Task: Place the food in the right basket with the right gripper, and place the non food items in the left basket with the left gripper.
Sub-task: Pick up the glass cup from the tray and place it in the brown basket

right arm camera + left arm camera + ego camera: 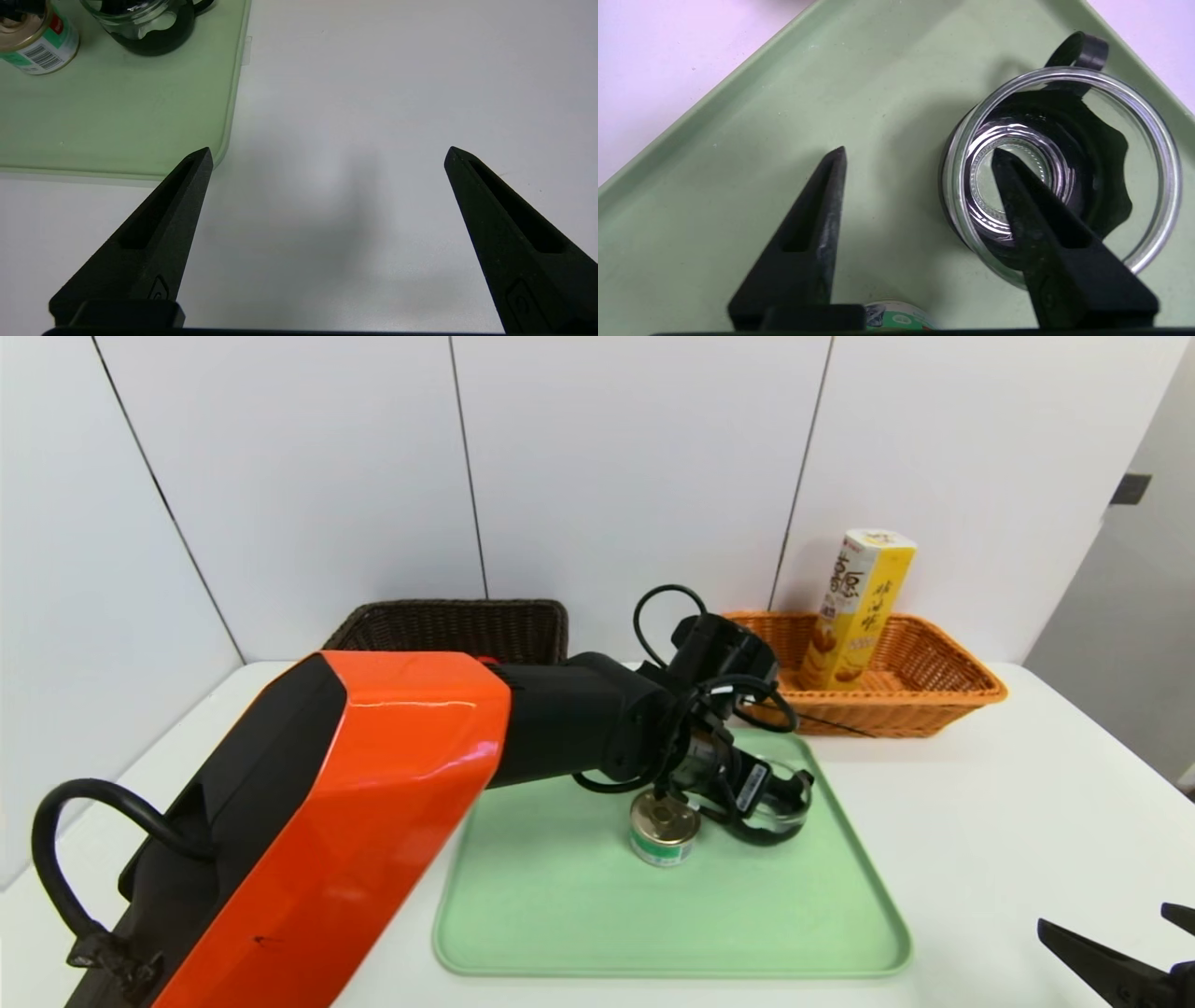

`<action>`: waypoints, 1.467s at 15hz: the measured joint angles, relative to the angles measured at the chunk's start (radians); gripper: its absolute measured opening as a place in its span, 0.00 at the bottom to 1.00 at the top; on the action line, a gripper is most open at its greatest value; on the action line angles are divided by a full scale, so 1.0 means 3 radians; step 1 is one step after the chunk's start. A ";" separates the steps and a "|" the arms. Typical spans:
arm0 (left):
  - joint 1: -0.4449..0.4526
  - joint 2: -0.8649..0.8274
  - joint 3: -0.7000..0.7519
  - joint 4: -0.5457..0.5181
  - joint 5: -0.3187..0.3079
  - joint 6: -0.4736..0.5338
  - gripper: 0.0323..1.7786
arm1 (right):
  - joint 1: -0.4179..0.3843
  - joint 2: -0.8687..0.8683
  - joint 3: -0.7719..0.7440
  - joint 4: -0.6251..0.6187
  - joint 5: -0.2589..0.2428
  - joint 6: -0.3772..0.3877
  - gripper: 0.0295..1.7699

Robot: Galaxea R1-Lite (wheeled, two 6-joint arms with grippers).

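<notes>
We found the task partly done. The yellow carton (857,609) stood upright in the orange-tan basket (943,695), so one food item was placed. The small tin (663,828), also food, remained on the green tray (560,915). The dark brown basket (448,627) was largely hidden behind the left arm; we could not tell what it held, and no duck or fork was in view.

The left gripper (780,803) was at the glass dish (1064,172) on the tray, just beside the tin. Its jaws stood apart, one fingertip (1011,170) inside the dish and the other outside the wall; we judged the rim straddled but not yet pinched. The right gripper (327,154) hung spread wide over bare table, near the tray's corner.

The dish was round, of clear glass with a bright rim, seated in a dark scalloped holder with a small looped handle
</notes>
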 joint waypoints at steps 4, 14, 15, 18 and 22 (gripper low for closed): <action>0.0026 0.0027 0.0000 -0.0001 -0.0001 -0.0005 0.09 | 0.0000 -0.0021 -0.0003 -0.0001 0.0001 -0.0026 0.97; 0.0062 -0.0149 0.0008 0.0045 0.0001 -0.0004 0.03 | 0.0003 -0.0046 0.0010 0.0004 0.0000 -0.0043 0.97; 0.0057 -0.0213 0.0008 0.0045 -0.0005 -0.0013 0.03 | 0.0003 -0.0052 0.0010 0.0006 0.0000 -0.0043 0.97; 0.0048 -0.0494 0.0006 0.0040 -0.0029 -0.0109 0.03 | 0.0003 -0.0065 0.0016 0.0006 0.0000 -0.0038 0.97; 0.0155 -0.0991 0.0006 0.0159 -0.0042 -0.0367 0.03 | 0.0000 -0.0067 0.0034 0.0005 -0.0003 -0.0033 0.97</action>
